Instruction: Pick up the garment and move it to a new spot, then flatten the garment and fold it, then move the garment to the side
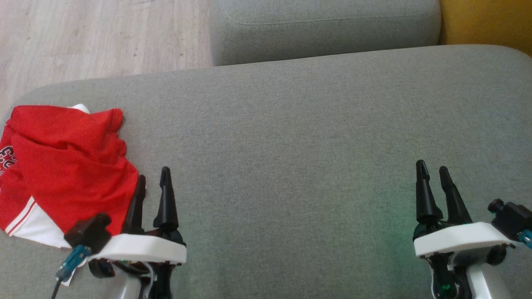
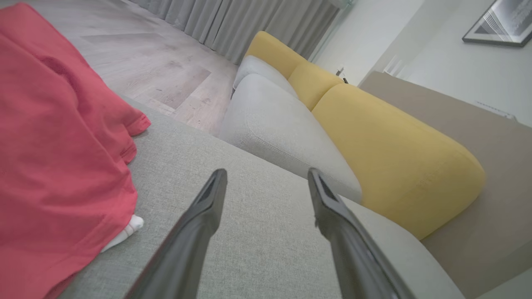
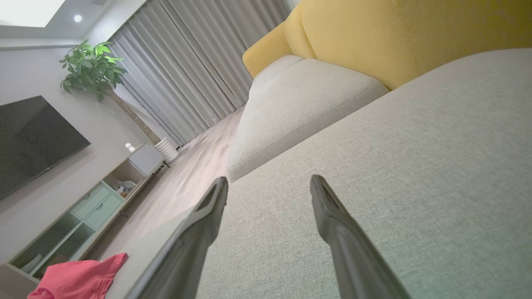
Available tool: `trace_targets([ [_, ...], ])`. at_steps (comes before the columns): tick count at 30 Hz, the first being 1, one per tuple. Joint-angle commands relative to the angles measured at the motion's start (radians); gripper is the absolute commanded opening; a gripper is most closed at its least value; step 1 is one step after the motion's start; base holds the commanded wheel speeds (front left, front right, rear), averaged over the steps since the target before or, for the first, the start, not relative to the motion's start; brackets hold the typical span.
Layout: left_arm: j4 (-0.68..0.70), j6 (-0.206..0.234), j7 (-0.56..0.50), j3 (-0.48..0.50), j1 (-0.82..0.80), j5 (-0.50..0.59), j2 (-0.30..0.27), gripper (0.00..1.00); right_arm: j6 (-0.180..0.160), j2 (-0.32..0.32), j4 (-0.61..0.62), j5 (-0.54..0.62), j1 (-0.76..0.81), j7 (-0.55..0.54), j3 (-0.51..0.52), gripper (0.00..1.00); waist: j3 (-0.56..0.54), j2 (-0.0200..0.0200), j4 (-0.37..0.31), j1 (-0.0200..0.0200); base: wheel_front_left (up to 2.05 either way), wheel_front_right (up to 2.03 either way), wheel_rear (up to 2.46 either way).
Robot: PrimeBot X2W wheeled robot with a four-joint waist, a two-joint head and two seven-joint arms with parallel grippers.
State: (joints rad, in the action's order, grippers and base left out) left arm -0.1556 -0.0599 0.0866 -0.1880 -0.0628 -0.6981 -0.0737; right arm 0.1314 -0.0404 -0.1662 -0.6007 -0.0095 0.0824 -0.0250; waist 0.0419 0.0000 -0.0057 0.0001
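The garment (image 1: 66, 166) is red with white trim and some lettering, lying crumpled at the left end of a grey sofa cushion (image 1: 291, 137). It also fills the left side of the left wrist view as the garment (image 2: 54, 158), and a corner of the garment (image 3: 79, 276) shows low left in the right wrist view. My left gripper (image 1: 153, 178) stands open just right of the cloth's edge, nothing between its fingers. Far to the right my right gripper (image 1: 432, 172) is open over bare cushion. My left gripper (image 2: 266, 178) and my right gripper (image 3: 268, 185) show spread, empty fingers.
A second grey cushion (image 1: 324, 29) lies beyond the near one, with a yellow backrest (image 2: 390, 145) to the right. Wooden floor (image 1: 91, 37) runs past the cushion's left edge. A TV (image 3: 33, 141), cabinet (image 3: 83, 211) and plant (image 3: 91, 70) stand across the room.
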Motion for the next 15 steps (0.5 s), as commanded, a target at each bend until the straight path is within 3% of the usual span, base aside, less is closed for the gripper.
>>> trace_targets([
  [1, 0.03, 0.014, 0.014, -0.006, -0.056, 0.05, -0.024, 1.0, 0.0, -0.007, 0.042, 0.05, -0.047, 0.018, -0.022, 1.0, 0.001, 0.0, 0.0, -0.0001, 0.0, 0.0, 0.0],
  [15, 0.011, 0.117, 0.055, -0.139, -0.105, 0.242, -0.091, 1.0, -0.001, -0.008, 0.063, 0.263, -0.055, 0.059, -0.047, 1.0, 0.008, 0.0, -0.004, -0.0001, 0.0, 0.0, 0.0],
])
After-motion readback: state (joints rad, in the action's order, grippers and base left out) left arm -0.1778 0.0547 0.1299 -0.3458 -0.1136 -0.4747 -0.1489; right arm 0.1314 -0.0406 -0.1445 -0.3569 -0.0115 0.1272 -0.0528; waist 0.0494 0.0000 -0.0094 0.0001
